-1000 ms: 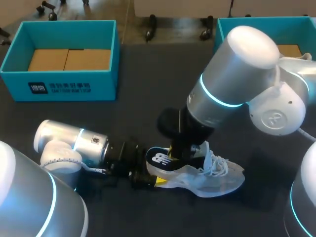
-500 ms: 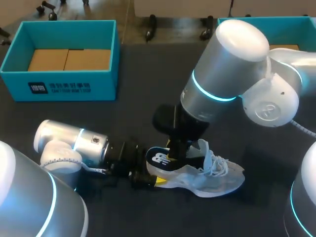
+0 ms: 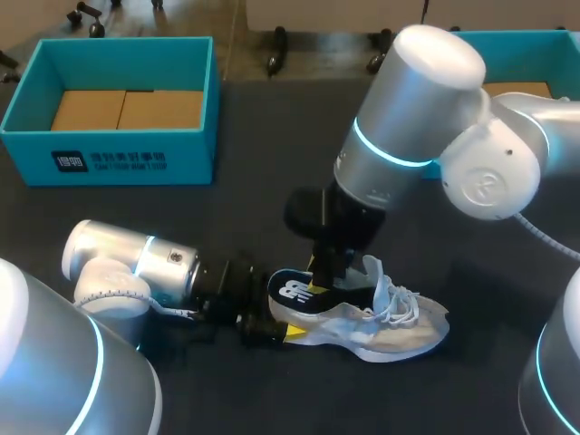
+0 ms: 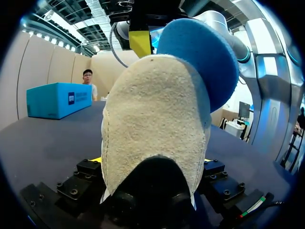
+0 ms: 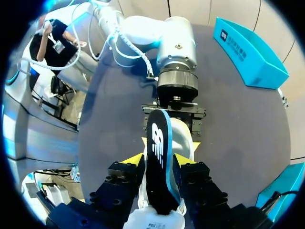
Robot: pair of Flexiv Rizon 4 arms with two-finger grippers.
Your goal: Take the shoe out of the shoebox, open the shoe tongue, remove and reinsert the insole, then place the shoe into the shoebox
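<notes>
2 grippers busy near the tabletop's front edge: right gripper pinches the white-logo insole, left gripper clamps the shoe at its heel. Print on the shoebox is too small to read.

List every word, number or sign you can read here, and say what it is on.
On the teal cardboard shoebox: a dark logo and dark print, too small to read.
On the dark blue insole of the white shoe: a white logo mark, no legible words.
</notes>
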